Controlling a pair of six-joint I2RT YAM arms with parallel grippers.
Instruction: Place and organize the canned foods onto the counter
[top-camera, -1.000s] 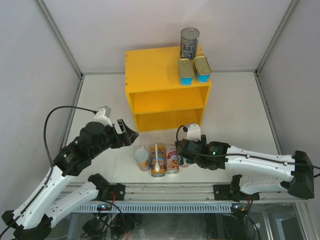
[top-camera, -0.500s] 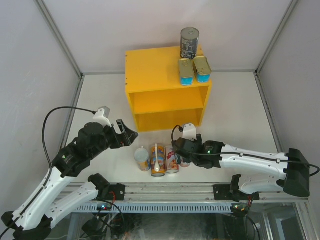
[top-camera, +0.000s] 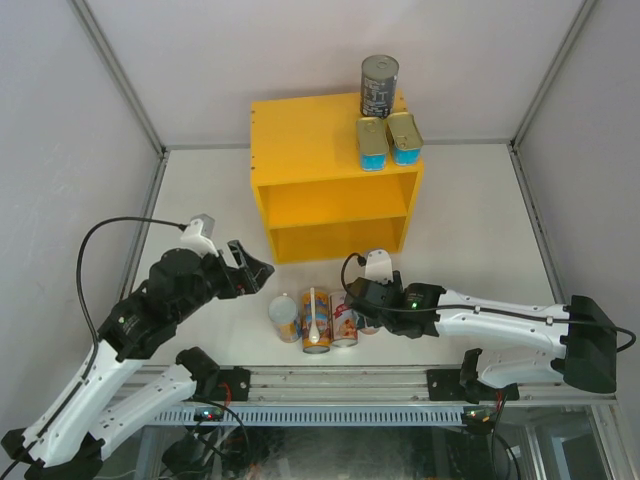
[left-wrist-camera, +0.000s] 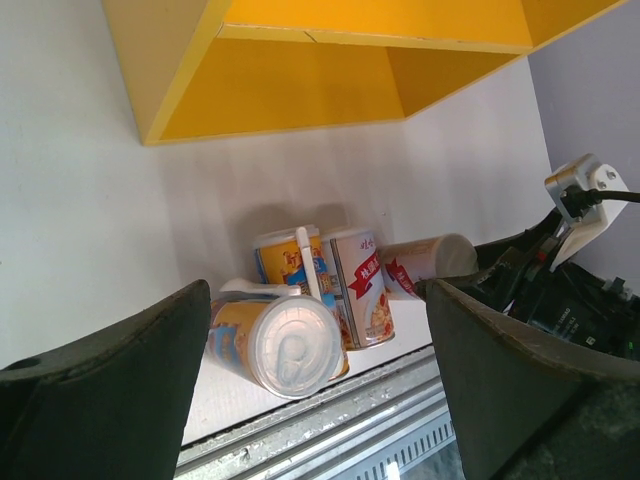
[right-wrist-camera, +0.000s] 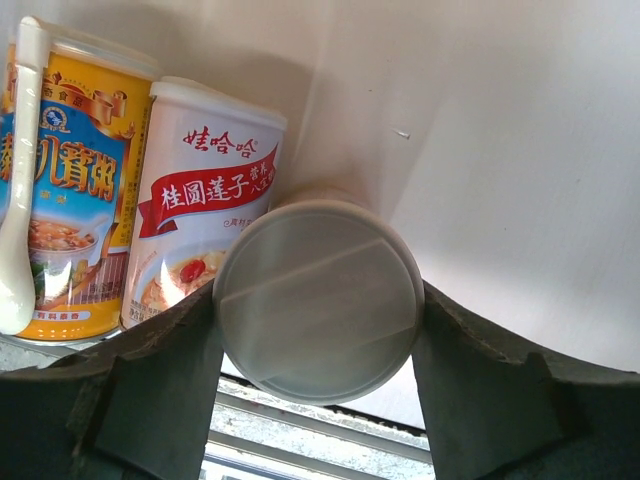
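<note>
Shelf top: three cans already stood on the yellow shelf, namely a grey can at the back right corner and two flat teal tins side by side just in front of it, kept together so the left of the top stayed free.
Cans waiting: four were clustered on the tabletop at its near edge; the spoon can and a red-and-white can lay on their sides, while an orange can stood upright.
Right pincer: we had its fingers spread on either side of the tipped white can, lid toward the camera; we judged it was already pinching.
Left pincer: spread wide, holding nothing, hovering above the cluster, apart from it.
</note>
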